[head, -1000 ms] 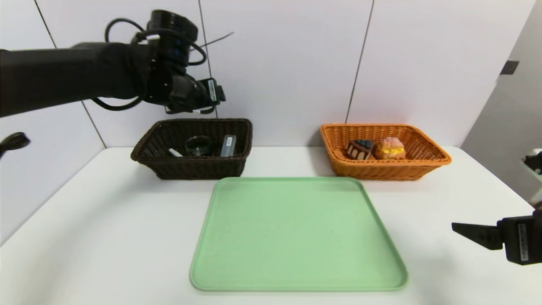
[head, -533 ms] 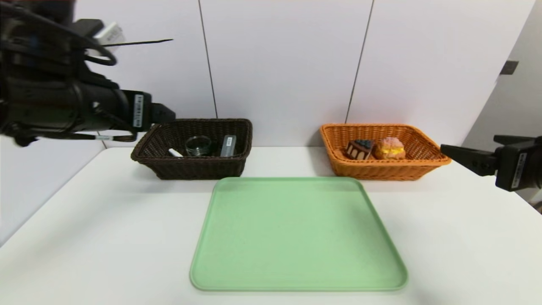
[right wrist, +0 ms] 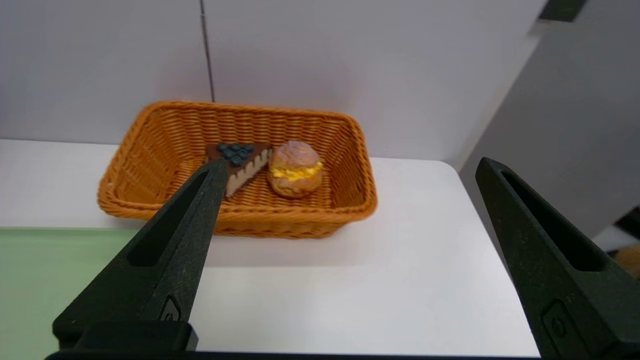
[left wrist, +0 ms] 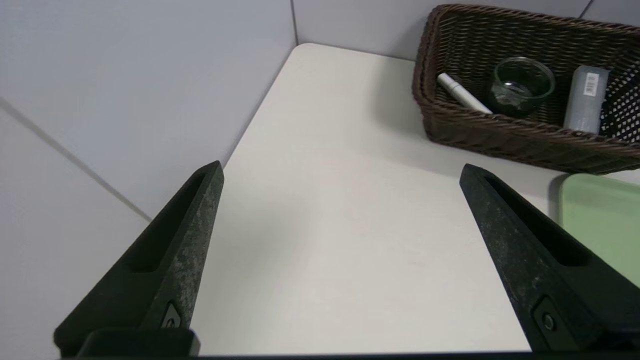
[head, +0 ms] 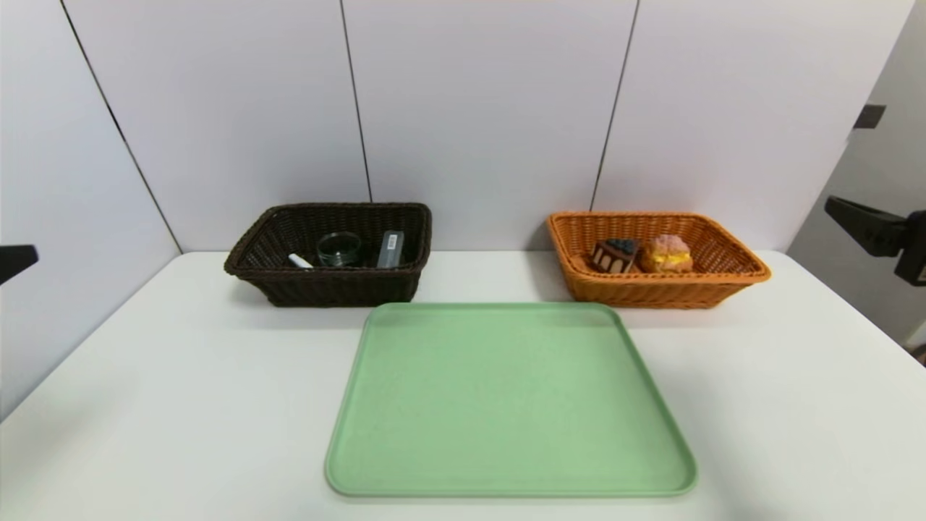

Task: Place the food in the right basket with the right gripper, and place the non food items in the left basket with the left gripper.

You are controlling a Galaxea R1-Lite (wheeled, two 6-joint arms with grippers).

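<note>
- While the head view takes in the whole worktop, the dark brown basket sits toward its far left, holding a white marker, a glass cup and a grey case.
- In that view, the orange basket stands at the far right with the cake wedge and the cream puff inside, and a green tray lies nearer, between the two baskets.
- At the head view's edges, the left gripper shows only a dark tip, and the right gripper hangs beyond the orange basket's right side.
- The left wrist view shows the left gripper with its jaws wide apart and nothing between them, clear of the brown basket.
- The right wrist view shows the right gripper with its jaws wide apart, also empty; the puff is beside the cake.
</note>
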